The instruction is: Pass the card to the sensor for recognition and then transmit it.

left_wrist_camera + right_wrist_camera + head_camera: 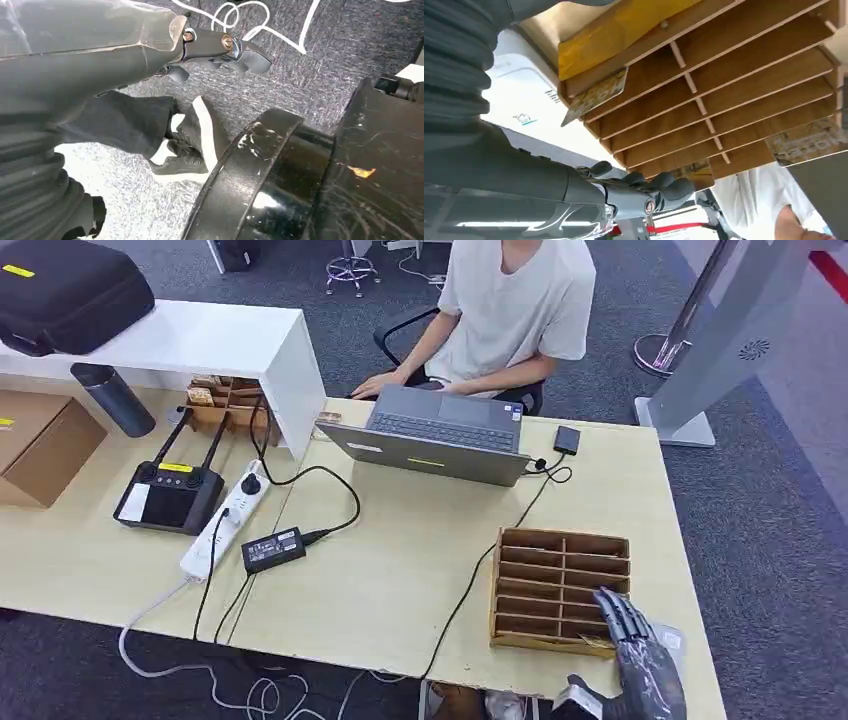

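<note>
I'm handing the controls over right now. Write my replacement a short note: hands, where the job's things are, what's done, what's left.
Right hand: over the near right corner of the wooden card rack, fingers apart, holding nothing.
Left hand: hanging low over the carpet, holding nothing.
Card: sticking out of the rack's nearest slot in the right wrist view, not gripped yet.
White device: beside the rack at the table edge; I cannot tell whether it is the sensor.
A person sits behind the laptop across the table.
Done: right hand brought to the rack.
Left: grip the card, present it to the sensor, pass it on.
</note>
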